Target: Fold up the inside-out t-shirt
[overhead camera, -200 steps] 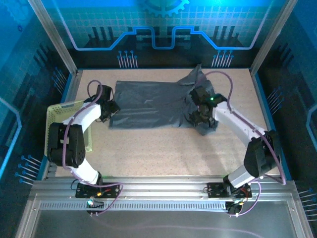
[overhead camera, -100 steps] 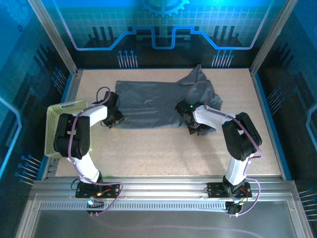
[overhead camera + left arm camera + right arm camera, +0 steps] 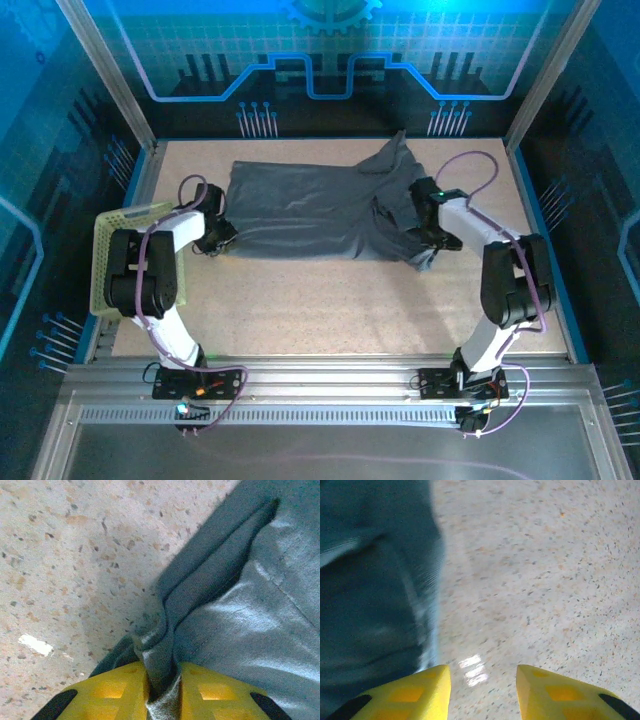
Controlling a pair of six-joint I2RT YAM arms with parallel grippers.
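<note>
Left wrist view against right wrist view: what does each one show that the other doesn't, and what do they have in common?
Left wrist view: the left gripper closed on a bunched ridge of the inside-out t-shirt, with fabric pinched between its yellow fingers. Right wrist view: the right gripper with jaws apart and bare table between them, the shirt's blurred edge beside one finger. Shared: dark grey fabric lying on the speckled tabletop, and yellow fingertips at the bottom edge.

Basket (image 3: 105,250) L, t-shirt (image 3: 300,210) mid, front free
</note>
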